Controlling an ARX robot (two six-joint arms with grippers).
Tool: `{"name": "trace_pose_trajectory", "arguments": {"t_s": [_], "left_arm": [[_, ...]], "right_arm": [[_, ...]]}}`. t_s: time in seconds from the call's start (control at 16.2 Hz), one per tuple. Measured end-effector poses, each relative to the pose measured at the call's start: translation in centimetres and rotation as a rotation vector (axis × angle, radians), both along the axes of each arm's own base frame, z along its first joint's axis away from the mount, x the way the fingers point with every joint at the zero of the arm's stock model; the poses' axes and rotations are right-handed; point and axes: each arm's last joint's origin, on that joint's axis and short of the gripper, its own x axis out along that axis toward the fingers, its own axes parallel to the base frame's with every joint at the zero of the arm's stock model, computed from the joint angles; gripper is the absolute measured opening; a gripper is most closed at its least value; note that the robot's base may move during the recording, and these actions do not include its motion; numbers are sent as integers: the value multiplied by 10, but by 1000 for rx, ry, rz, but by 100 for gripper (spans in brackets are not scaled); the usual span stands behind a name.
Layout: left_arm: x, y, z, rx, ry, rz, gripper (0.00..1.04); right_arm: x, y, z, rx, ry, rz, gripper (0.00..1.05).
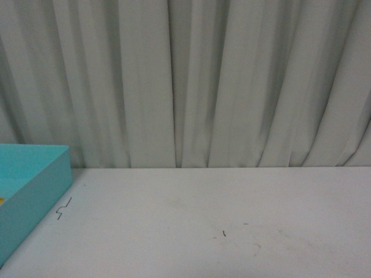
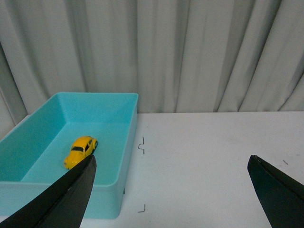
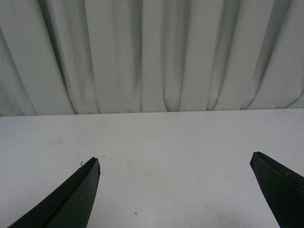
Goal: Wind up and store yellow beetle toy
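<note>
The yellow beetle toy (image 2: 80,150) rests on its wheels on the floor of a turquoise bin (image 2: 124,156), seen in the left wrist view. My left gripper (image 2: 172,159) hovers open over the white table beside the bin, with nothing between its black fingers (image 2: 71,194). One finger partly covers the bin's near wall. My right gripper (image 3: 175,161) is open too, above bare table, holding nothing. In the front view only a corner of the bin (image 1: 40,185) shows at the left edge, with a sliver of yellow inside; neither arm appears there.
The white table (image 1: 220,226) runs back to a grey-white pleated curtain (image 1: 191,81). Small dark bracket marks (image 2: 141,145) are drawn on the table next to the bin.
</note>
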Motion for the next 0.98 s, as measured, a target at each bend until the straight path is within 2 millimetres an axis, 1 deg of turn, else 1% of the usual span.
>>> {"name": "trace_pose_trajectory", "arguments": {"t_s": [0.98], "left_arm": [[0,0,0,0,0,0,98]], "right_arm": [[0,0,0,0,0,0,98]]}}
